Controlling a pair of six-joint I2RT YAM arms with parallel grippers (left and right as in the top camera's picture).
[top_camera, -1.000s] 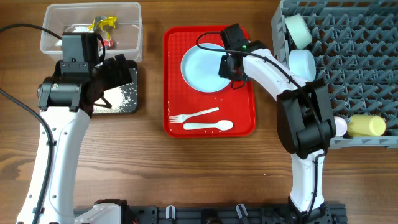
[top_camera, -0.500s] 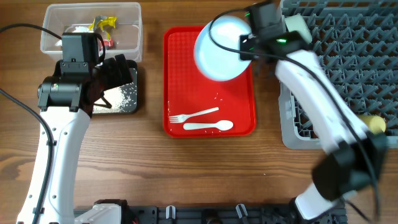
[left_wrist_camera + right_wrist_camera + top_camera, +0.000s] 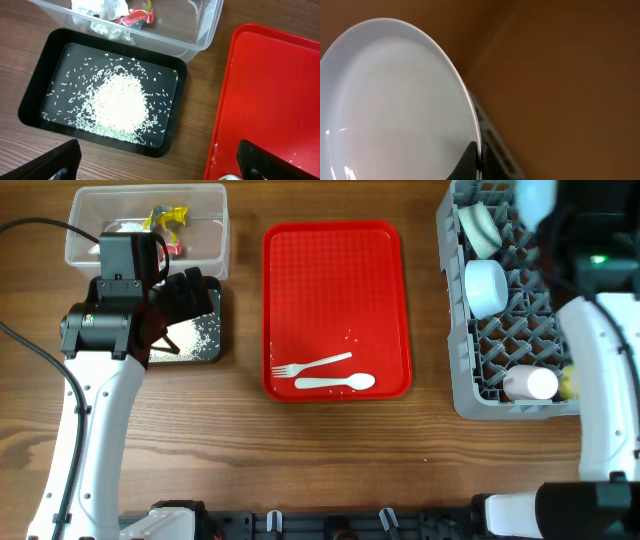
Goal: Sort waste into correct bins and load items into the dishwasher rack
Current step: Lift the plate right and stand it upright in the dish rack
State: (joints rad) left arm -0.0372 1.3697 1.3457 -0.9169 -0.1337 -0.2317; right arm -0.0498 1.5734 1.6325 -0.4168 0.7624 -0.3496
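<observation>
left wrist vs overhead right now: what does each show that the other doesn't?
Left wrist only: the whole rice pile, which the left arm partly covers from overhead. Overhead only: the dishwasher rack, holding a pale-blue bowl and a pinkish cup. Both: black bin, clear bin with wrappers, red tray.

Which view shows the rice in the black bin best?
Left wrist: the whole rice pile lies unobstructed in the black bin. Overhead shows only part of it, the rest hidden by the left arm. Right wrist shows none.
</observation>
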